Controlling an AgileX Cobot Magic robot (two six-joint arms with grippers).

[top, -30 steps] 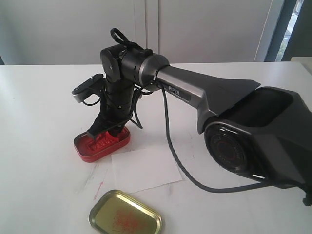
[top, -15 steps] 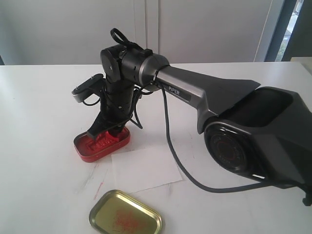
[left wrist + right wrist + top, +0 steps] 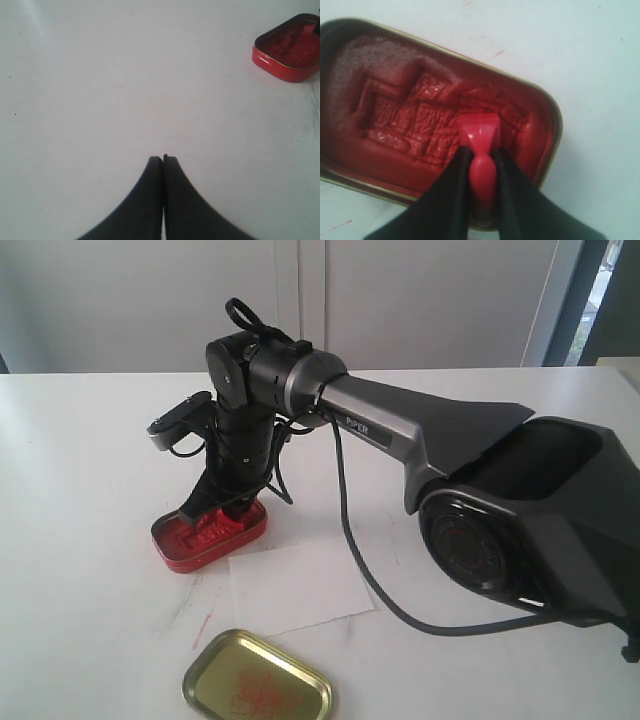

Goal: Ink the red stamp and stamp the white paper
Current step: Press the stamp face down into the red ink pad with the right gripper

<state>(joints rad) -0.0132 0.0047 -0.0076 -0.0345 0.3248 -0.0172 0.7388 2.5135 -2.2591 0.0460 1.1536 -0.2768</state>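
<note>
The red stamp [image 3: 479, 129] stands with its square base down on the pad of the red ink tin [image 3: 395, 125]. My right gripper [image 3: 482, 150] is shut on its knob handle. In the exterior view that gripper [image 3: 228, 508] points down into the ink tin [image 3: 185, 545] and hides the stamp. The white paper [image 3: 295, 585] lies flat just right of the tin, apart from it. My left gripper [image 3: 163, 159] is shut with nothing in it, over bare tabletop, and the ink tin [image 3: 287, 50] lies well away from it.
A gold rounded rectangular lid [image 3: 258, 680] with red smears lies near the front edge, below the paper. A black cable [image 3: 345, 530] hangs from the right arm over the paper's right side. The arm's bulky base [image 3: 530, 520] fills the right of the table.
</note>
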